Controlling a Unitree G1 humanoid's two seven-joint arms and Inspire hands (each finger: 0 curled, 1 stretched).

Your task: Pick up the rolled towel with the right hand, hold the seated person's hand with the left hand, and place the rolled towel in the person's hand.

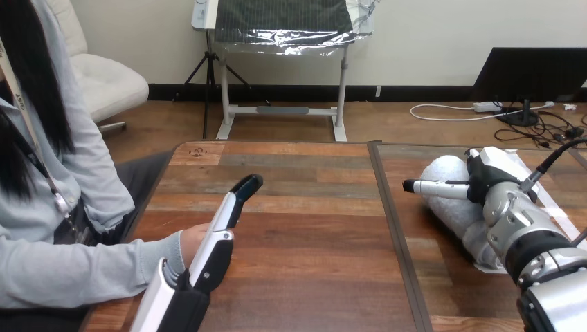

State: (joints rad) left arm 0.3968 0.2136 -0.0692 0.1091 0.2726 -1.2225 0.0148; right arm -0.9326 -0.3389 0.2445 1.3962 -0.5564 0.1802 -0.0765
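Nearest, my left hand (209, 266) has its fingers (225, 214) straight, gripping nothing. The one person's hand (194, 240) (grey sleeve) lies just left of them. Farther right, my right hand (502, 200) sits over the single white rolled cloth towel (451, 211); whether it grips, I cannot tell. The roll's long axis runs near-right to far-left.
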